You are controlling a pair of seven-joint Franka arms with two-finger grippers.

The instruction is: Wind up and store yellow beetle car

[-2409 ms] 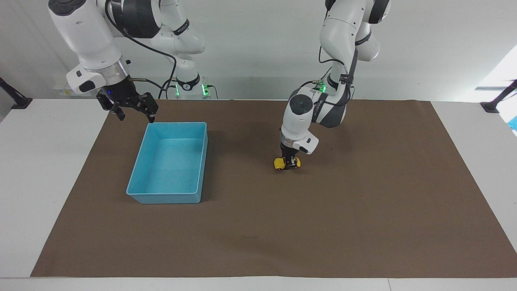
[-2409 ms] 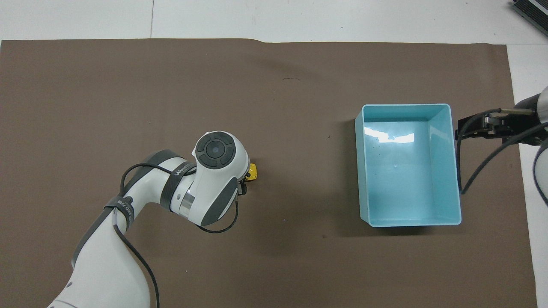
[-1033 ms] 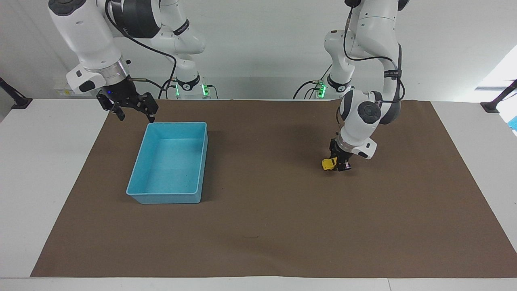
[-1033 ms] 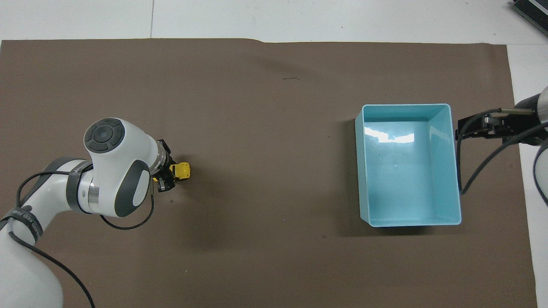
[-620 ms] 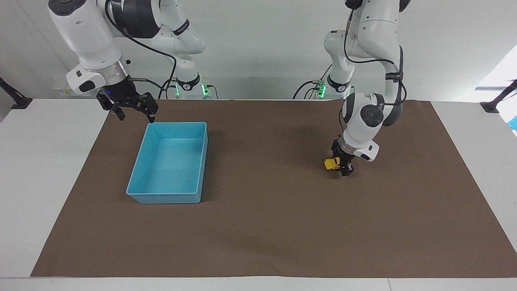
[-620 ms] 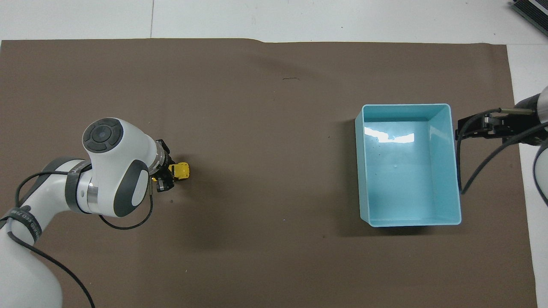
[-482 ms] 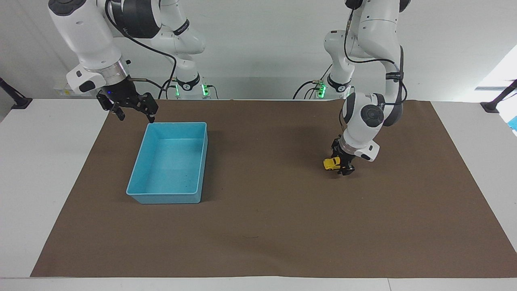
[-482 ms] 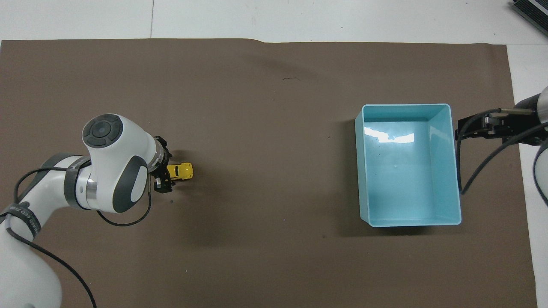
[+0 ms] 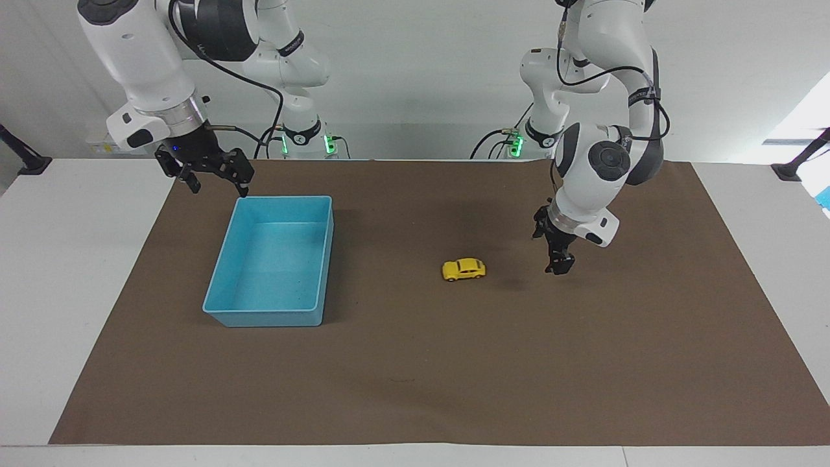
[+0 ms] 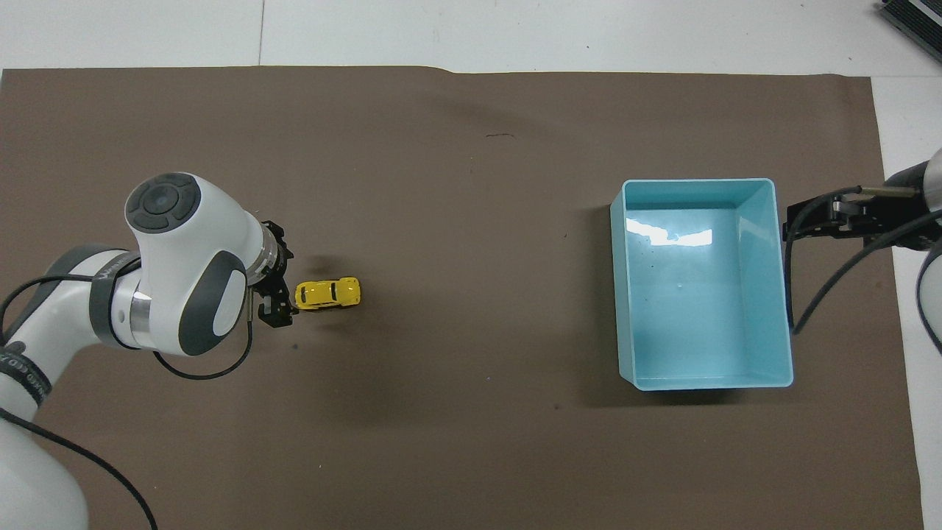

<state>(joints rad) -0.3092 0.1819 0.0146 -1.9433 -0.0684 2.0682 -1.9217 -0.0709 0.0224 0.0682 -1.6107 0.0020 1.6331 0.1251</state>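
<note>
Facing view: yellow beetle car (image 9: 463, 269) free on brown mat (image 9: 415, 389), on its wheels, well apart from blue bin (image 9: 214, 305), toward left arm's end. Left gripper (image 9: 559, 256) raised beside car, holding nothing, fingers spread wide. Right gripper (image 9: 214, 174) waiting over mat at bin's robot-side corner, fingers spread, empty.

Overhead view: car (image 10: 328, 293) lengthwise toward bin (image 10: 622, 294). Likely light, rigid, free-rolling; best pinched across flat door sides
</note>
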